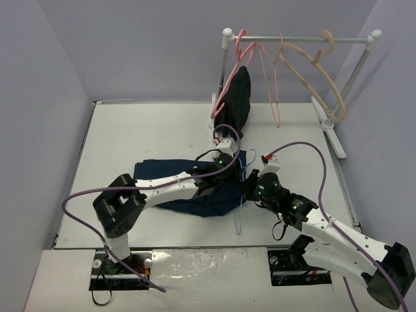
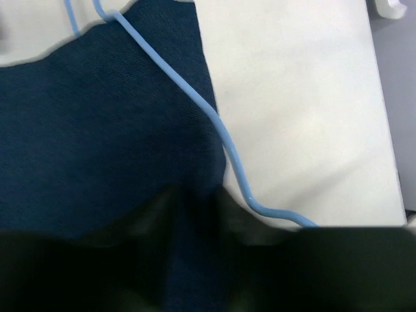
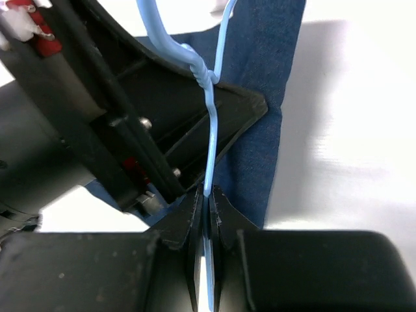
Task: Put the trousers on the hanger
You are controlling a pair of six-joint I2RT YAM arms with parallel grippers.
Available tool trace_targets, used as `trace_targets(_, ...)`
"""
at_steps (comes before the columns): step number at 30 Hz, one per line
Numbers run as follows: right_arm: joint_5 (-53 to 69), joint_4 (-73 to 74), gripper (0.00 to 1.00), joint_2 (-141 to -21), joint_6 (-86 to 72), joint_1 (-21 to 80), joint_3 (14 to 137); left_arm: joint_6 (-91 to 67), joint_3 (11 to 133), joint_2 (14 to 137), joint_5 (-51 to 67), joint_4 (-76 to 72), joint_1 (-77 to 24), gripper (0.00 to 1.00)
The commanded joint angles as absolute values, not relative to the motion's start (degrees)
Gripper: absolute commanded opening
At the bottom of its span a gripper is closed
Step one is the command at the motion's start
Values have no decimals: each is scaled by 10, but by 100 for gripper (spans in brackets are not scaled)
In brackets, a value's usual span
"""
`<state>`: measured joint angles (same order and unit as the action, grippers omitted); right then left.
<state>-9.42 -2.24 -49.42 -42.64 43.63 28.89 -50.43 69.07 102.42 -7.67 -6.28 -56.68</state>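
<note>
The dark navy trousers lie crumpled on the white table, mid-front. The light-blue wire hanger lies over their right edge. My left gripper is low over the cloth. In the left wrist view its dark fingers stand a little apart, with trousers showing in the gap, and the hanger runs across the denim onto the table. My right gripper is shut on the hanger's wire, just right of the left gripper, with trousers behind.
A white rack stands at the back right. It carries pink hangers, a thick beige hanger and a black garment. Purple cables loop over both arms. Grey walls close the left and right sides.
</note>
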Motion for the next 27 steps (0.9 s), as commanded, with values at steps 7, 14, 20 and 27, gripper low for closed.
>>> trace_targets(7,-99,-77,0,-518,-408,445,284,-475,617,878,-88,-61,-560,72)
trace_targets(14,-67,-107,0,-549,-363,450,271,-360,559,797,-59,-86,-535,77)
trace_targets(20,-32,-121,0,-561,-324,451,287,-247,516,775,48,-173,-500,77)
trace_targets(27,-17,-120,0,-582,-302,454,312,-173,553,819,134,-213,-476,76)
